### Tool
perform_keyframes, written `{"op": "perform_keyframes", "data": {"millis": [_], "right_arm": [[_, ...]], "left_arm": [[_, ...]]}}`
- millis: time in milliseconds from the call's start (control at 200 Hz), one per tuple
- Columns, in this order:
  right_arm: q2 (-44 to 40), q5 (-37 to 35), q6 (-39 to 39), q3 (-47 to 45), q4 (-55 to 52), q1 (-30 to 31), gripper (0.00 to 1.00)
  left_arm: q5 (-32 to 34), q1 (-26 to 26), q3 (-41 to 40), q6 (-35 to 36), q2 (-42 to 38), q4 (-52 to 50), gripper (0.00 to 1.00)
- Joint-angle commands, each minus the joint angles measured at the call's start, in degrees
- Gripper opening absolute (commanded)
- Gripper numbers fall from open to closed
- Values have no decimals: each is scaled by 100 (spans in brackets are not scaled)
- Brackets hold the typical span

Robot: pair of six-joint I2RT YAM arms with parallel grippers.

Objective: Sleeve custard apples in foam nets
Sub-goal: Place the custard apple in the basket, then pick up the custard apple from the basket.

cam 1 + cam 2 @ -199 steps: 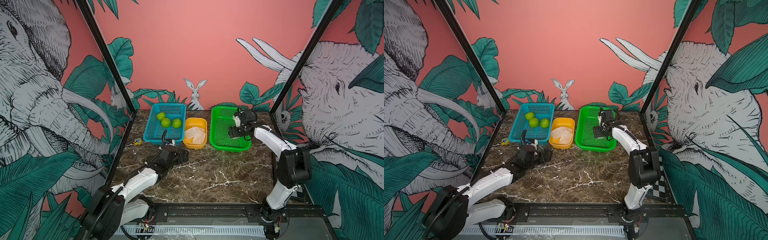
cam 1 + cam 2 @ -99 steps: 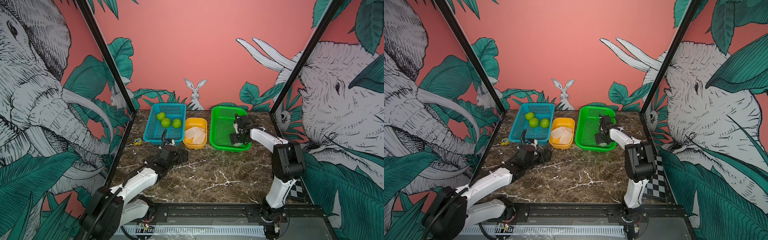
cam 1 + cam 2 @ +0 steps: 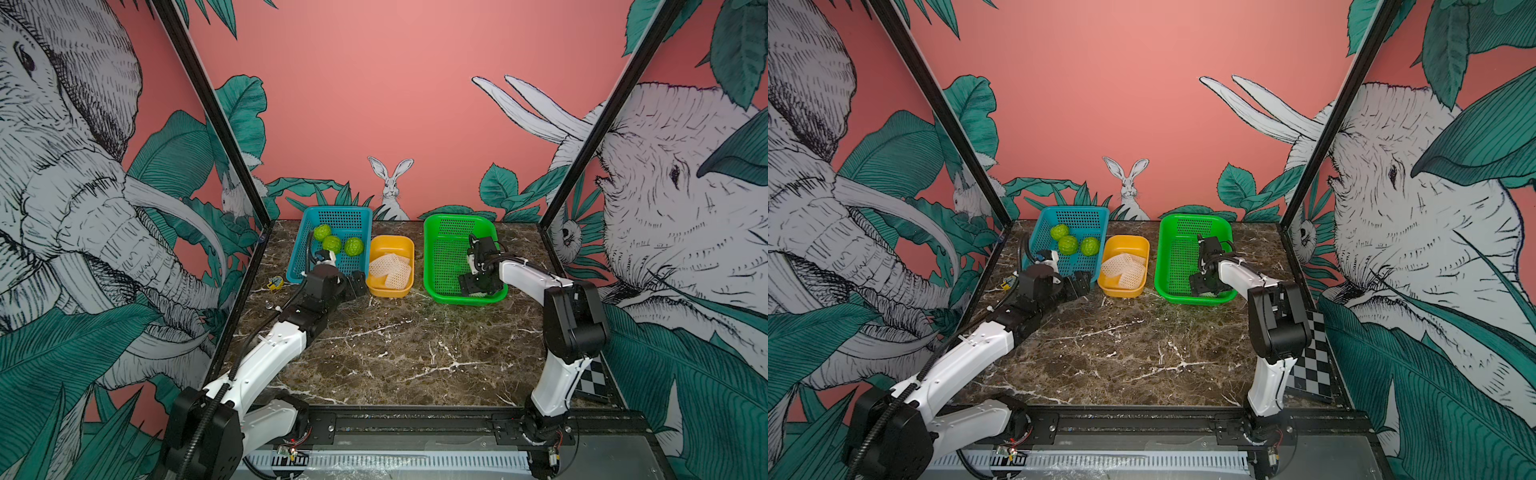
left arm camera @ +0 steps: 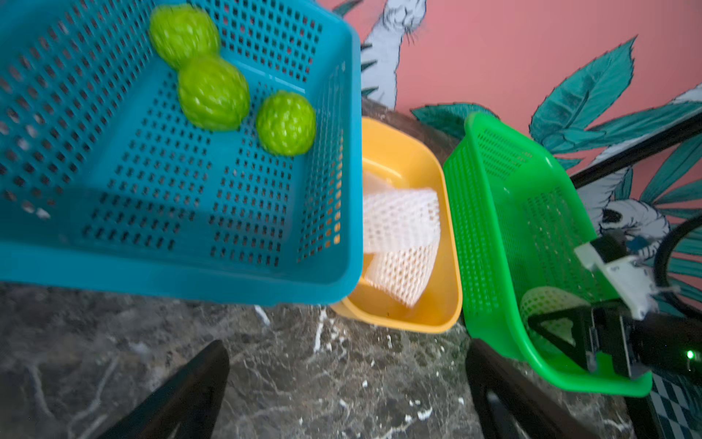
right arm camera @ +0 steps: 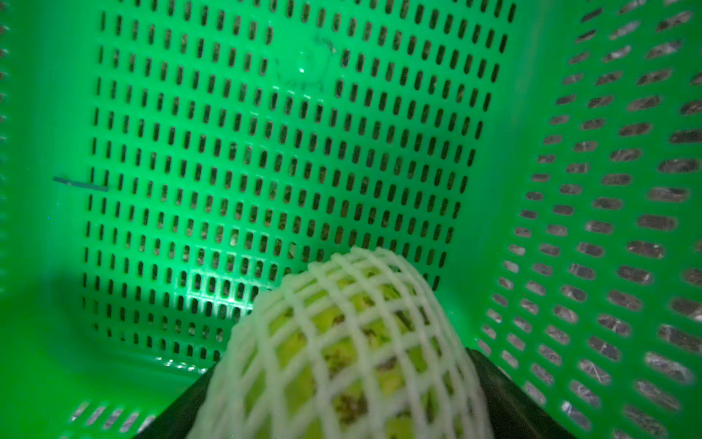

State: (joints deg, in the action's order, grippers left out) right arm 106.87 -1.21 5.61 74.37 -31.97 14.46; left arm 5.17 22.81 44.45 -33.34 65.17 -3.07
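One netted custard apple sits in the near right corner of the green basket between the jaws of the right gripper, clamped or loose you cannot tell; next, probably steer the left gripper, jaws wide apart, to the three bare fruits in the blue basket.

Both top views look down from high in front on the dark marble tabletop, lower middle of frame. The left wrist camera sees the perforated green plastic basket from outside, the right wrist camera from close inside.
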Motion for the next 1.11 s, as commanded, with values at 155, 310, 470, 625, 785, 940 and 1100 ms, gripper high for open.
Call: {"op": "perform_keyframes", "data": {"millis": [155,310,470,625,785,940,1100], "right_arm": [[-296,119,90,1,-247,-28,99],[-852,103,125,126,-540,-30,99],[-1339,190,110,375,-646,-23,99],[-1683,395,135,373,-433,-19,99],[-1665,568,139,475,-257,-31,99],[-1586,580,30,530,-96,-20,99],[-1555,517,-49,511,27,-30,99]], "left_arm": [[493,-518,1167,897,1003,-204,99],[596,-667,1910,1132,1997,-203,99],[507,-955,2758,986,3276,-243,99],[586,-1214,3493,810,4287,-133,99],[562,-1407,4317,675,5140,-229,99],[603,-1475,4996,704,5856,-325,99],[523,-1503,5333,615,6314,-399,99]]}}
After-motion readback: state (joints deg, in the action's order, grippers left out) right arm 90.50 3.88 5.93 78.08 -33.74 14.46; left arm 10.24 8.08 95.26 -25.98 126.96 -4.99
